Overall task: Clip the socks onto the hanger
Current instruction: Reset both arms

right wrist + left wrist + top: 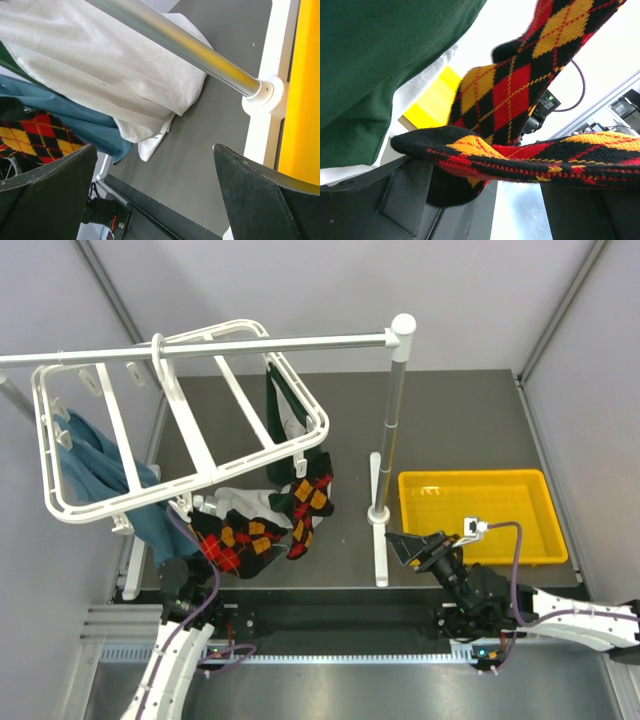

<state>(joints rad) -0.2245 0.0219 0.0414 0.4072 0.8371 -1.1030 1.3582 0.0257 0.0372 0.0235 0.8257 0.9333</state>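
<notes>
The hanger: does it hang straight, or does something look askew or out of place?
The hanger seems to hang tilted from the rail, not level. One argyle sock lies draped across the open left gripper instead of hanging free. Nothing looks torn or broken.

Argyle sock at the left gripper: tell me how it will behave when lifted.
Probably floppy: the argyle sock folds and droops across the open left gripper, so any free end should dangle and swing. It is likely light, since it looks like thin knit. The knit surface seems grippy rather than slippery, so the fingers should hold it.
</notes>
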